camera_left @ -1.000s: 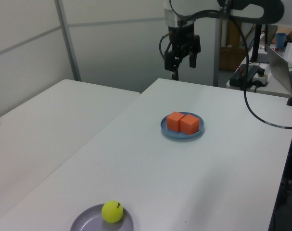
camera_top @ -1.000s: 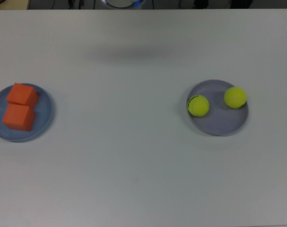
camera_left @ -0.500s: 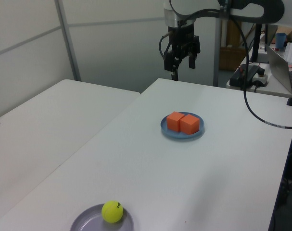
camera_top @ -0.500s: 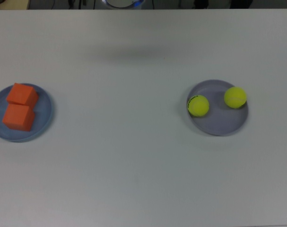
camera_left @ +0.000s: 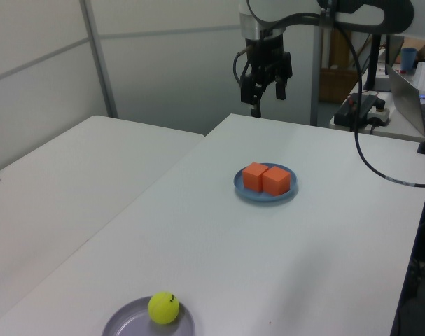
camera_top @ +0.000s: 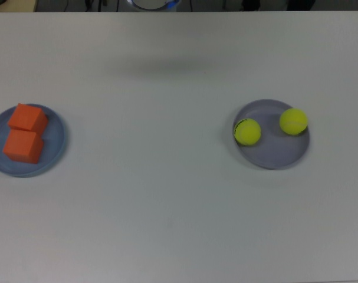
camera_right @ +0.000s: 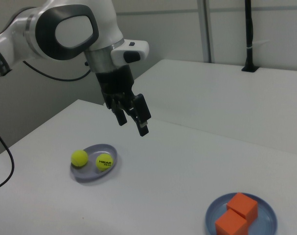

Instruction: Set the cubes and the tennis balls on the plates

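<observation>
While the jaws (camera_right: pixel 133 123) hang released, matte orange cubes (camera_top: pixel 26 134) sit touching.

In the left view the tool (camera_left: pixel 266 92) hangs as high above the far edge of the bench (camera_left: pixel 282 231) as a second ago; across the three moments it stays still, its two fingers spread apart and empty throughout. In the top view no change shows.
</observation>
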`<move>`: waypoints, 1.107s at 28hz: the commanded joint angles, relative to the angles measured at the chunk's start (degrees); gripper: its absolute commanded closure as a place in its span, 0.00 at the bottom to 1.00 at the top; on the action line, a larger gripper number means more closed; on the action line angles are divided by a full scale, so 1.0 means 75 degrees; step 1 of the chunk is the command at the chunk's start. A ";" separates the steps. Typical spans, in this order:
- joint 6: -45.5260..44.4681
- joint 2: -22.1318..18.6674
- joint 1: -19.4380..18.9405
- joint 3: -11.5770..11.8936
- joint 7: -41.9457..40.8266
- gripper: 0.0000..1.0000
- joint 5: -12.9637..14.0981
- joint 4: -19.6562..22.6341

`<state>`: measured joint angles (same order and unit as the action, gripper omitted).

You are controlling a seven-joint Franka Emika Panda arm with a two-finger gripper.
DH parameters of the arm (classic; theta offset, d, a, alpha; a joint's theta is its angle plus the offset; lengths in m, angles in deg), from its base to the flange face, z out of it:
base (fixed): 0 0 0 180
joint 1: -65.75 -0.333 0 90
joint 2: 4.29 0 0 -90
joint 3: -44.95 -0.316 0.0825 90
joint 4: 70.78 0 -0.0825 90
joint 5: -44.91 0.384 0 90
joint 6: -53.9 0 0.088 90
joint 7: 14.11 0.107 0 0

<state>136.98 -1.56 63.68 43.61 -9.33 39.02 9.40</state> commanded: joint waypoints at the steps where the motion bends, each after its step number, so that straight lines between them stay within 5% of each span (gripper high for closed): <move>1: -0.0144 -0.0176 0.0172 0.0026 -0.0286 0.00 0.0163 0.0172; 31: -0.0039 -0.0153 0.0265 0.0038 -0.0520 0.00 0.0210 0.0161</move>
<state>136.98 -1.56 65.18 43.64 -11.13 39.04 9.42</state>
